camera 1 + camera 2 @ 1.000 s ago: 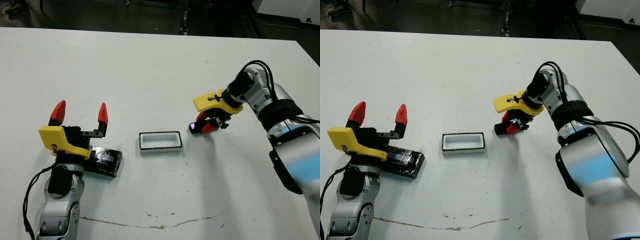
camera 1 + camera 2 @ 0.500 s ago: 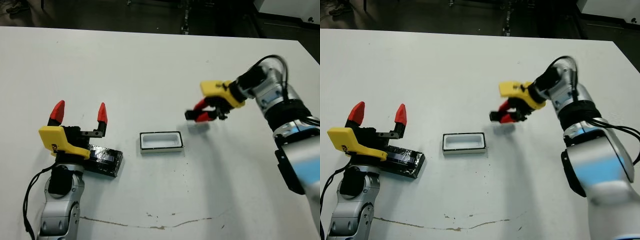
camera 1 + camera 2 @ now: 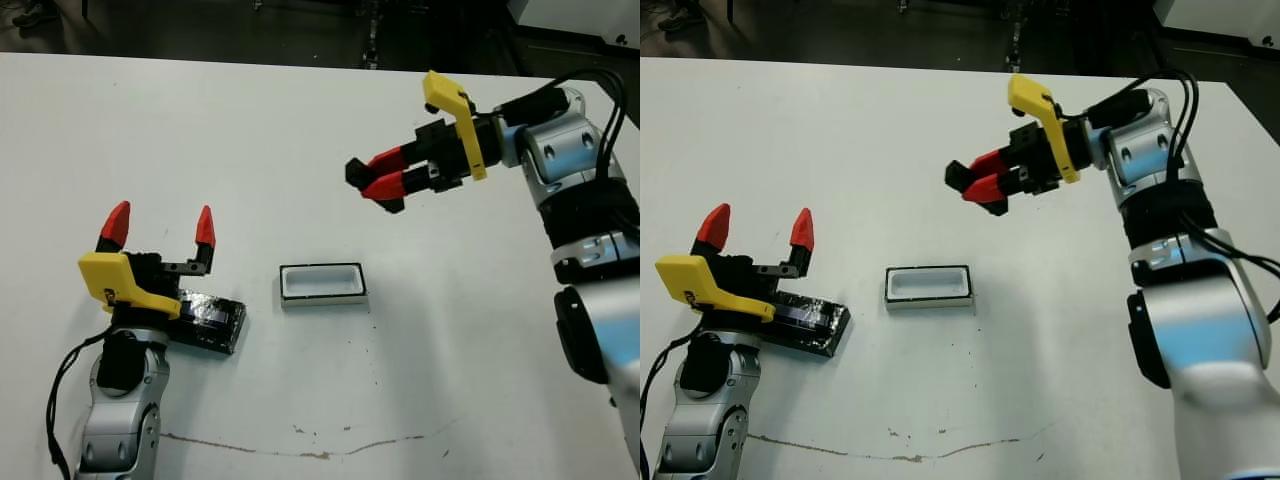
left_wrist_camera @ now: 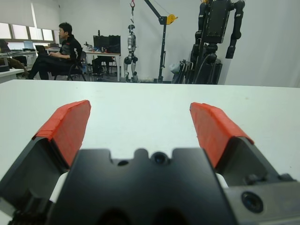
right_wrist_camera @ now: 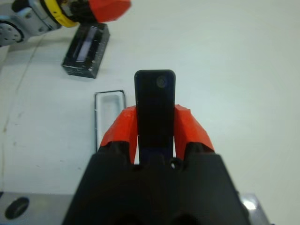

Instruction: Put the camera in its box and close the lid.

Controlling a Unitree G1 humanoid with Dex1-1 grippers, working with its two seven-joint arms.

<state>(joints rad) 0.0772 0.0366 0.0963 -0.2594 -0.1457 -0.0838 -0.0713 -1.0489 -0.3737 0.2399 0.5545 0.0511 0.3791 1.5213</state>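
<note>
Camera [image 5: 154,101] now lifted clear of the counter [image 3: 300,130], pinched between the red fingertips [image 5: 190,129] of the right gripper [image 3: 385,178] and carried high, up from the spot beside the box where it lay a second ago. Narrow black body jutting out past the jaws, clamped firmly on both long sides, held out over bare counter beyond the box. Box [image 3: 322,284] open and empty below, white lining showing, nearer the robot than the raised camera and a little toward its left. Lid [image 3: 205,322] lying flat on the counter well apart from the box, tucked under the left gripper [image 3: 160,228], jaws wide apart and holding nothing, poised above it. Pickup apparently done; carry to the box judged under way, with lowering into the tray and fitting of the lid not yet done. Slim fit between camera and tray likely to demand careful lining-up lengthwise before release.
</note>
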